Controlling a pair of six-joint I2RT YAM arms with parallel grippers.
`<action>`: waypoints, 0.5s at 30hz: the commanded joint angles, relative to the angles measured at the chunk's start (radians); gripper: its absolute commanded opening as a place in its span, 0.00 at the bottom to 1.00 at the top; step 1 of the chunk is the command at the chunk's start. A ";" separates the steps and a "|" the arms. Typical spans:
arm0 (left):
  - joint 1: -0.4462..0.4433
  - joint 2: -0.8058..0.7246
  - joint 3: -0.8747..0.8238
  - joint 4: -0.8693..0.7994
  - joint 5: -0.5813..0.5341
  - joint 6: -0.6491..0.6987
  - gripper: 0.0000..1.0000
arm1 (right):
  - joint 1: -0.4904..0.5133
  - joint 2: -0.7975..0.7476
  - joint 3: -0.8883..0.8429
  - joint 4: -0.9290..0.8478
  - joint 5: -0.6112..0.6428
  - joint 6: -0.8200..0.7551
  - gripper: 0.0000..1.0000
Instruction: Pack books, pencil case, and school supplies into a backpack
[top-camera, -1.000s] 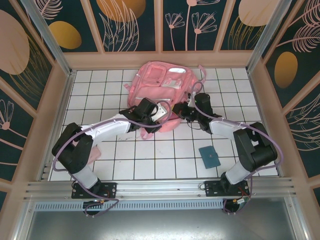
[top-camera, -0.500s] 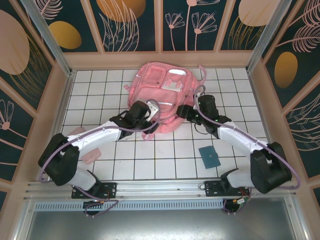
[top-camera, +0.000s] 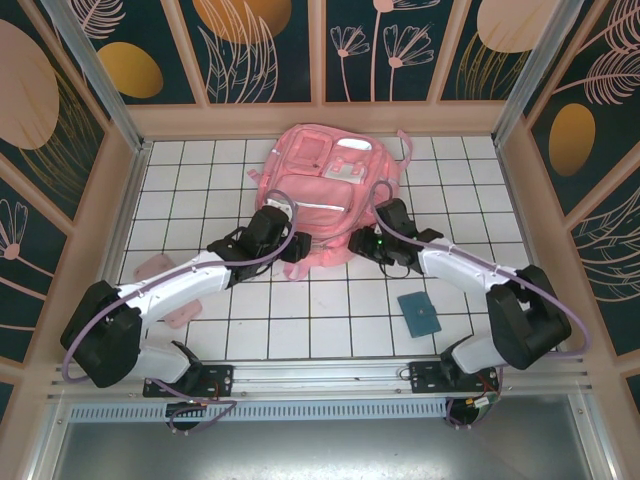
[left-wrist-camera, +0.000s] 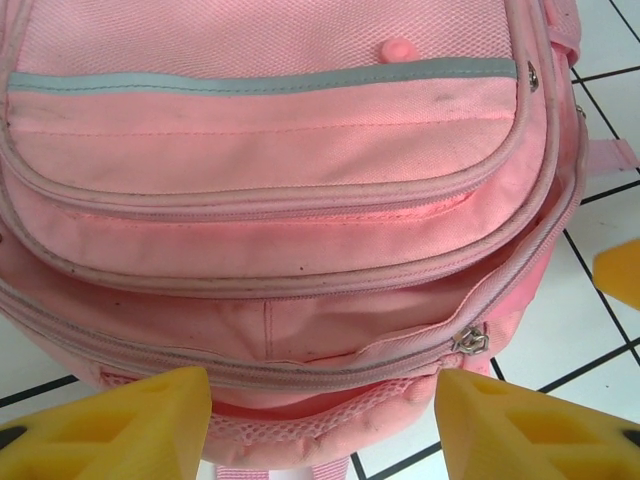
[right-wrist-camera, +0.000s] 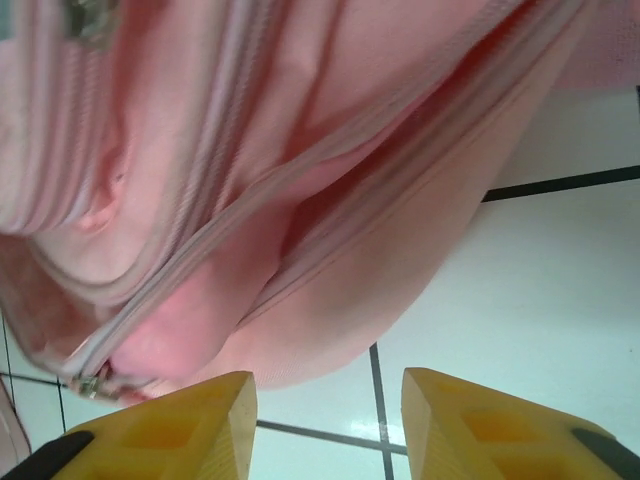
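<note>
The pink backpack (top-camera: 325, 185) lies flat at the back middle of the tiled table, its top towards me. Its main zip gapes along the near edge (left-wrist-camera: 300, 335), with the metal pull (left-wrist-camera: 468, 340) at the right. My left gripper (top-camera: 298, 250) (left-wrist-camera: 320, 435) is open just short of that edge, and the mesh back panel lies between its yellow fingers (left-wrist-camera: 110, 430) without being pinched. My right gripper (top-camera: 358, 240) (right-wrist-camera: 330, 425) is open at the bag's near right corner (right-wrist-camera: 330, 300), with bare tile between its fingers. The books are out of view.
A flat teal piece (top-camera: 418, 312) lies on the tiles near the right arm. Two small pink flat pieces (top-camera: 155, 265) (top-camera: 185, 312) lie by the left arm; I cannot tell which is the pencil case. Panelled walls close in the table on three sides.
The pale thing at my left gripper a second ago no longer shows, and that gripper has risen at the bag's near edge. My right gripper has opened and moved towards me to the bag's corner.
</note>
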 joint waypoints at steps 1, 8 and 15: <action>0.003 0.033 0.025 0.020 0.053 0.049 0.62 | -0.004 0.060 0.073 0.014 -0.004 0.156 0.48; 0.000 0.122 0.160 -0.029 0.115 0.178 0.62 | -0.038 0.205 0.207 -0.030 0.013 0.210 0.45; -0.023 0.225 0.271 -0.085 0.157 0.241 0.53 | -0.058 0.176 0.155 -0.001 0.019 0.242 0.32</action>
